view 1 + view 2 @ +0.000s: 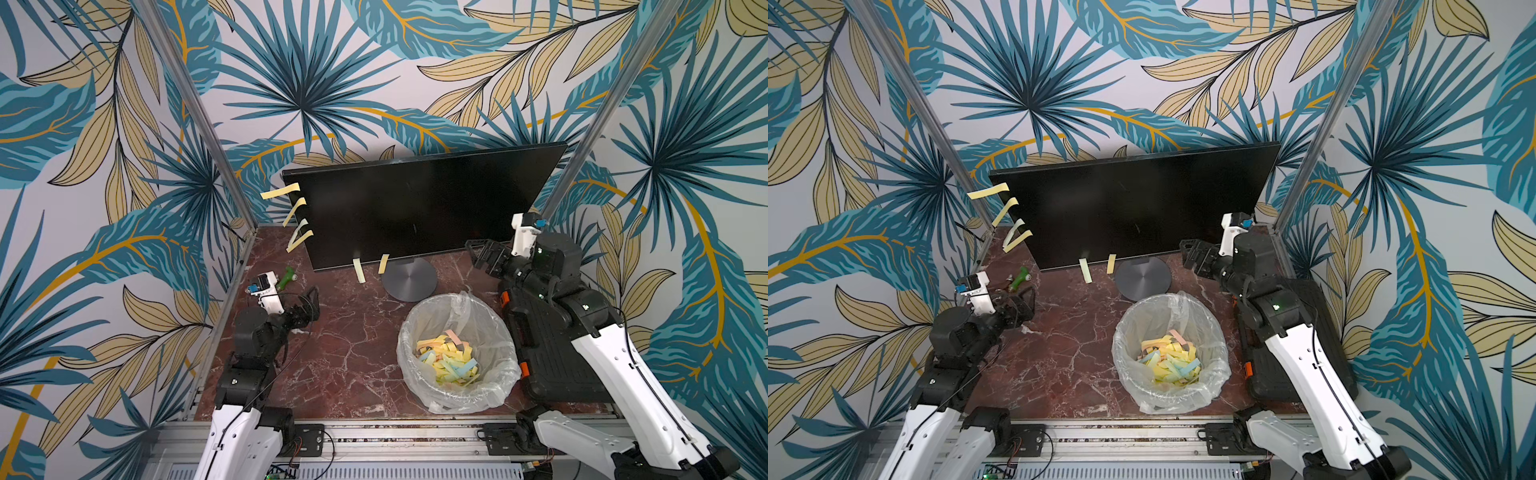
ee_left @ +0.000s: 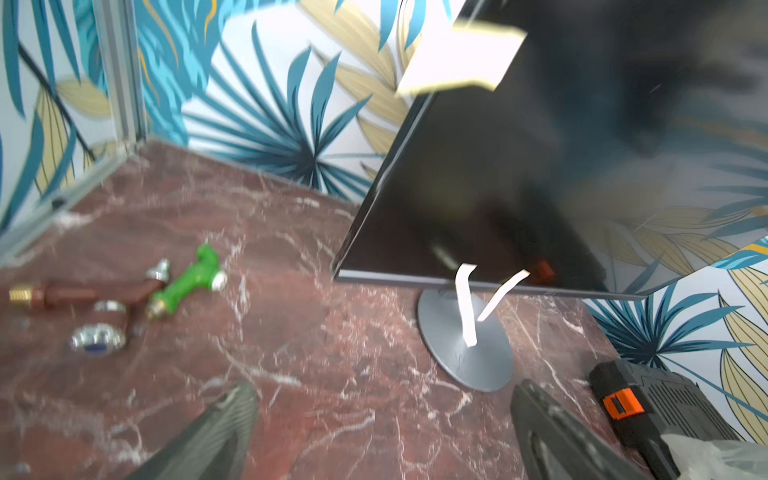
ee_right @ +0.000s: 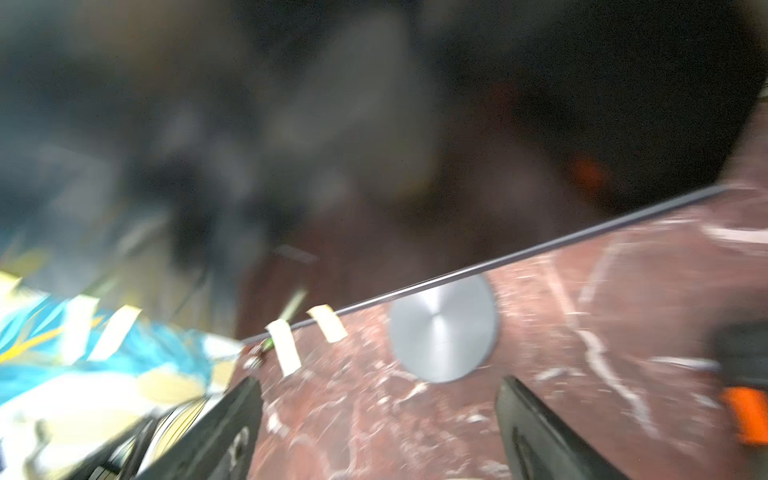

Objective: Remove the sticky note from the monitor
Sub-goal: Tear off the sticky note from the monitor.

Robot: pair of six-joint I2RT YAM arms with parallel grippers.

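The black monitor (image 1: 415,208) (image 1: 1133,203) stands on its round grey foot (image 1: 409,282) at the back of the table. Several pale yellow sticky notes hang off its left edge (image 1: 280,191). Two more hang from its bottom edge (image 1: 358,270) (image 1: 383,264), and both show in the left wrist view (image 2: 465,307) and the right wrist view (image 3: 284,347). My left gripper (image 1: 311,305) (image 2: 384,390) is open and empty, well above the table in front of the monitor's left corner. My right gripper (image 1: 478,255) (image 3: 379,384) is open and empty near the monitor's lower right corner.
A bin with a clear plastic liner (image 1: 498,374) holds several coloured notes in front of the foot. A black ribbed case with orange latches (image 1: 552,365) lies under the right arm. Green and brown metal fittings (image 2: 187,282) lie at the back left. Metal posts (image 1: 199,112) frame the corners.
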